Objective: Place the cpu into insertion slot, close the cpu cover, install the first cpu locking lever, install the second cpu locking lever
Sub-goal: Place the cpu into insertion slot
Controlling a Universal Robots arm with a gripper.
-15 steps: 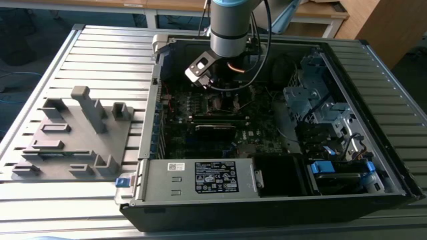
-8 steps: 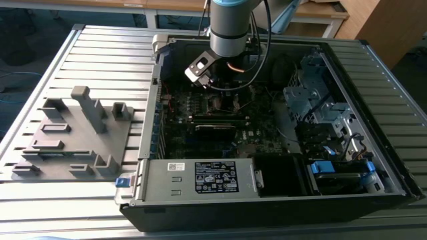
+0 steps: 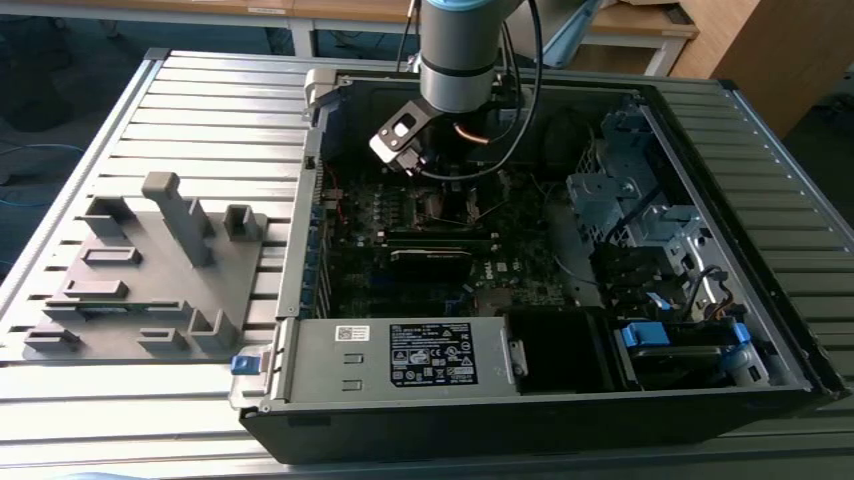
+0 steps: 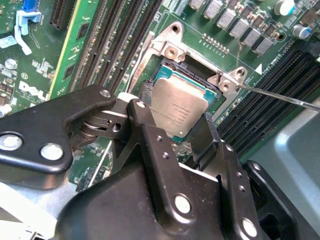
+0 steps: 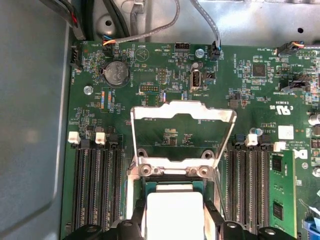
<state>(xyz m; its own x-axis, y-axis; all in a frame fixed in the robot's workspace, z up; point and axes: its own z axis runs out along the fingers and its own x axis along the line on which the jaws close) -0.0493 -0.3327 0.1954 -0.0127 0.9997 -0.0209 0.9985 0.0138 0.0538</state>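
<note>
1. Fingers (image 4: pixel 150 132) are pinching the cpu (image 4: pixel 177 105) by two opposite edges, one black finger against each side, as seen in the second wrist view.
2. The chip hangs right at the insertion slot (image 4: pixel 195 75), whose dark rim shows past its far edge. I cannot tell from here whether it is fully seated.
3. In the first wrist view the cpu cover (image 5: pixel 150 112) stands swung up and open just beyond the slot, with green motherboard (image 5: pixel 240 85) visible through its window.
4. In the exterior view the arm (image 3: pixel 461 50) drops from the upper middle of the frame into the open computer case (image 3: pixel 534 425).
5. The case lies on the slatted bench (image 3: pixel 214 110), with a grey fixture plate (image 3: pixel 147 290) at the frame's left.
</note>
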